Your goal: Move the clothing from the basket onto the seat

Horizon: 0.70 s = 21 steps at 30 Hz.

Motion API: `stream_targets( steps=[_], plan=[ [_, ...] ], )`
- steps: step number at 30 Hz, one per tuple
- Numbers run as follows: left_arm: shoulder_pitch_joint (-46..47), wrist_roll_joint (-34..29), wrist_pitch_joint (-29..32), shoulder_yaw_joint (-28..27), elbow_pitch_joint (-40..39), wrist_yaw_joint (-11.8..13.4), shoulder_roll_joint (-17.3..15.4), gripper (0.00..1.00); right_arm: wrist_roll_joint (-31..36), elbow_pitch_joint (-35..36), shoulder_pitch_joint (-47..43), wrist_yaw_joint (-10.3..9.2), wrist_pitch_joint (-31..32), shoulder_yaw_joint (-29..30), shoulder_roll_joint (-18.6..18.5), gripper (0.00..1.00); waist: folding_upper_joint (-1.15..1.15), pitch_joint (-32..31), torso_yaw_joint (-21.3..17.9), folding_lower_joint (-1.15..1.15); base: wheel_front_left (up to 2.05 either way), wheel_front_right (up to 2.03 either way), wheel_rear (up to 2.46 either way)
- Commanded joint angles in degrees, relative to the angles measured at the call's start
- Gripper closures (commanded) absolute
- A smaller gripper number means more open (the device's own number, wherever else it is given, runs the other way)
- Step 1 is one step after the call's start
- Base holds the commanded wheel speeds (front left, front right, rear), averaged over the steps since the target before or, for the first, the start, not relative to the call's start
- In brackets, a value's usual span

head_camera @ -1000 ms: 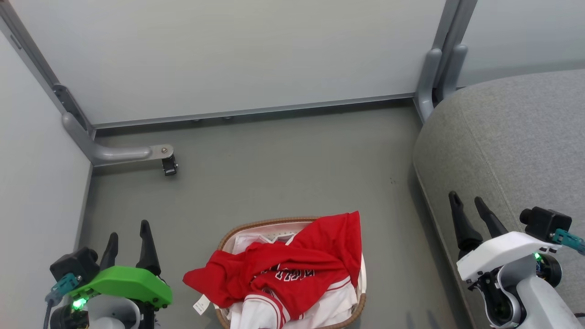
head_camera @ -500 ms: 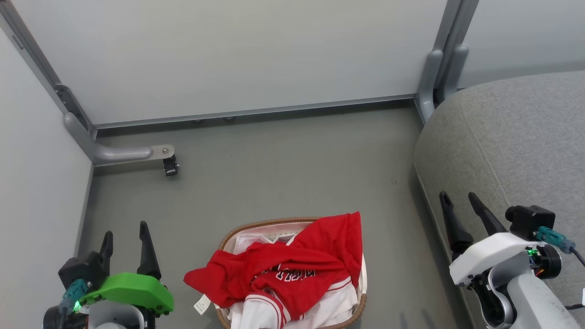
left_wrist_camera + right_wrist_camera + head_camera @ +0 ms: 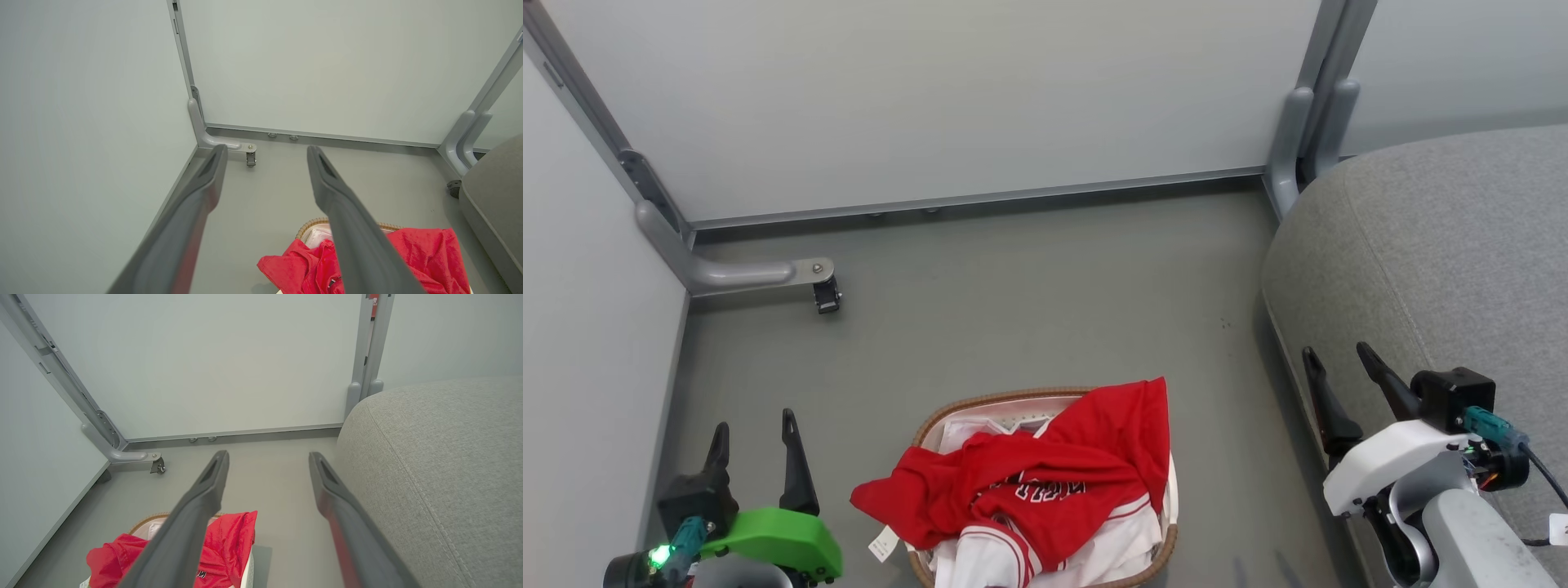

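Red clothing lies heaped in the basket, spilling over its left side; dark white-outlined lettering and white striped trim show on it. The same red heap appears low in both wrist views. The grey seat fills the right side. My left gripper hangs open left of the basket, apart from it, holding nothing. My right gripper is open at the seat's front edge, right of the basket, also empty.
Pale partition walls close off the back and left. A grey metal foot with a small caster juts onto the floor at back left. Two grey posts stand at the back beside the seat. Bare grey floor lies beyond the basket.
My left gripper has moved slightly toward the frame's bottom. My right gripper has shifted a little left. The clothing and basket have not moved.
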<state>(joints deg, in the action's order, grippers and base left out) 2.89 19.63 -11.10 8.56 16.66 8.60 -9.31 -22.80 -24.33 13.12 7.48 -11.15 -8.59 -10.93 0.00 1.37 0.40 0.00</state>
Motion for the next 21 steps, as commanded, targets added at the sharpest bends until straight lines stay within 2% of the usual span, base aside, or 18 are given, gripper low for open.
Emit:
stream_targets(
  steps=[1,10,15,21],
  plan=[
    [-0.3,-1.8,-0.4,0.0,-0.7,0.3,0.1,0.00,1.5,0.2,0.8,0.01,-0.6,-0.1,-0.3,0.00,0.00,0.1,0.0,0.00,0.00,0.00,0.00],
    [0.7,-6.4,-1.5,0.7,-0.1,-0.1,0.4,0.00,5.3,1.0,2.7,0.01,-1.7,-0.6,-0.8,0.00,0.00,2.6,-0.5,0.00,0.00,0.00,0.00],
    [3.0,-9.0,-2.1,2.0,0.9,-1.1,1.2,0.00,7.0,3.0,5.2,0.01,-2.1,-0.7,-1.3,0.00,0.00,7.5,-1.2,0.00,0.00,0.00,0.00],
    [8.1,-10.5,-2.7,3.7,5.7,-3.6,3.0,0.00,8.8,6.5,9.5,0.01,-2.8,-1.2,-2.0,0.00,0.00,15.3,-2.9,0.00,0.00,0.00,0.00]
  ],
)
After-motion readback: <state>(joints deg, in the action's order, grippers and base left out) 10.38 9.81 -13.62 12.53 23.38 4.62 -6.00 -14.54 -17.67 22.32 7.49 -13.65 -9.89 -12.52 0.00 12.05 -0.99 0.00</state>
